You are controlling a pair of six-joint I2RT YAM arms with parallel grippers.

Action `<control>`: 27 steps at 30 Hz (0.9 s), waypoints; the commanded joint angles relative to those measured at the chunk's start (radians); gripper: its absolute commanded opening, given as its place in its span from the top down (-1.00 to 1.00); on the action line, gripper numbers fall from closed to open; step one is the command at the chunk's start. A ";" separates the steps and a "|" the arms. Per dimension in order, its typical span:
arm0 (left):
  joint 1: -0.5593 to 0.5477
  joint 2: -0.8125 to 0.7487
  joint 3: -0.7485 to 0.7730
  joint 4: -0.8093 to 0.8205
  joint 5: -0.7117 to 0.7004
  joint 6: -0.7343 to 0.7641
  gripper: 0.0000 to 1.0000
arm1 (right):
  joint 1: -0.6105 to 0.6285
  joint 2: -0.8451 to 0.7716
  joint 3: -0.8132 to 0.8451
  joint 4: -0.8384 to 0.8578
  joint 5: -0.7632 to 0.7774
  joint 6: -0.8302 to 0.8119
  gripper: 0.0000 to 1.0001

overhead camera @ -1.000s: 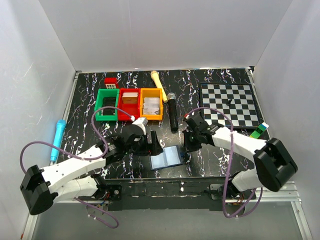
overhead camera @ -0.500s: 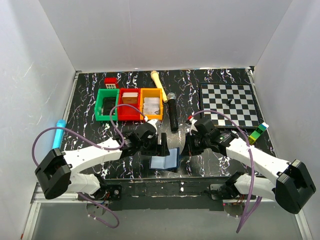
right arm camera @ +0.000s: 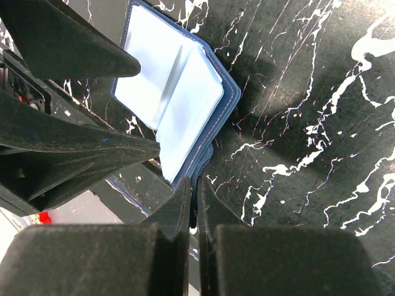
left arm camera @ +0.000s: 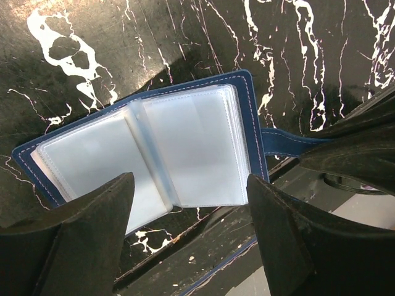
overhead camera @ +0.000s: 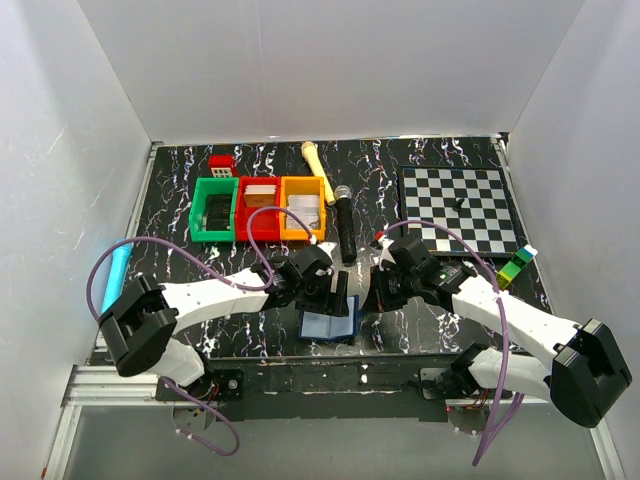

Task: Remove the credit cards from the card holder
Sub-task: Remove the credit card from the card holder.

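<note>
Left gripper (left arm camera: 188, 185) has moved over the card holder (left arm camera: 252, 117), fingers wide.
Right gripper (right arm camera: 193, 185) pinches its strap (left arm camera: 290, 139) (floppy, slick: take the sleeve's (left arm camera: 191, 145) edge).

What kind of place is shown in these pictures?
Most likely a robot test booth in a lab: plain white walls enclose a black marbled table, and unrelated props such as a chessboard, coloured bins and a microphone lie on it.

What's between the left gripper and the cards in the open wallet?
Nothing visible. The navy-blue folding card holder lies open directly under the open left gripper, its pale card leaves exposed. The right gripper is shut on the holder's strap, off to one side.
</note>
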 commanded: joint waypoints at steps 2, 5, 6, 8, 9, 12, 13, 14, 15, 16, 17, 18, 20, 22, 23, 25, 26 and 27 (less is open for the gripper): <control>-0.008 0.006 0.041 0.009 0.010 0.029 -0.43 | 0.004 -0.028 0.042 0.030 0.009 -0.009 0.97; -0.013 0.016 0.041 0.014 0.016 0.029 -0.43 | 0.004 -0.029 0.042 0.029 0.006 -0.009 0.97; -0.015 0.019 0.041 0.015 0.016 0.030 -0.43 | 0.004 -0.029 0.044 0.029 0.003 -0.009 0.97; -0.018 0.019 0.043 0.018 0.018 0.032 -0.43 | 0.004 -0.029 0.045 0.032 -0.001 -0.009 0.97; -0.021 0.019 0.044 0.018 0.019 0.033 -0.43 | 0.004 -0.029 0.047 0.032 -0.004 -0.008 0.97; -0.027 0.026 0.050 0.017 0.016 0.038 -0.44 | 0.004 -0.029 0.053 0.035 -0.009 -0.008 0.97; -0.028 0.031 0.052 0.015 0.015 0.039 -0.45 | 0.004 -0.029 0.056 0.033 -0.011 -0.008 0.97; -0.028 0.035 0.053 0.015 0.013 0.041 -0.44 | 0.004 -0.026 0.059 0.033 -0.014 -0.008 0.97; -0.033 0.037 0.052 0.015 0.012 0.041 -0.44 | 0.004 -0.026 0.060 0.033 -0.015 -0.008 0.97; -0.031 0.040 0.055 0.014 0.010 0.041 -0.44 | 0.004 -0.026 0.064 0.033 -0.017 -0.008 0.97; -0.033 0.042 0.056 0.014 0.009 0.041 -0.44 | 0.004 -0.025 0.065 0.033 -0.018 -0.008 0.97; -0.035 0.045 0.058 0.012 0.006 0.042 -0.44 | 0.004 -0.026 0.065 0.032 -0.020 -0.008 0.97; -0.038 0.054 0.063 0.008 0.000 0.042 -0.43 | 0.004 -0.026 0.065 0.032 -0.021 -0.008 0.97; -0.041 0.057 0.066 0.003 -0.005 0.039 -0.43 | 0.004 -0.028 0.065 0.030 -0.023 -0.009 0.97; -0.041 0.059 0.064 0.002 -0.008 0.039 -0.41 | 0.004 -0.029 0.064 0.029 -0.023 -0.008 0.97; -0.041 0.057 0.064 0.001 -0.011 0.038 -0.39 | 0.004 -0.031 0.062 0.029 -0.023 -0.009 0.97; -0.041 0.055 0.063 0.000 -0.013 0.036 -0.39 | 0.004 -0.031 0.060 0.030 -0.023 -0.008 0.97; -0.041 0.054 0.063 0.000 -0.014 0.036 -0.38 | 0.004 -0.031 0.059 0.029 -0.023 -0.008 0.97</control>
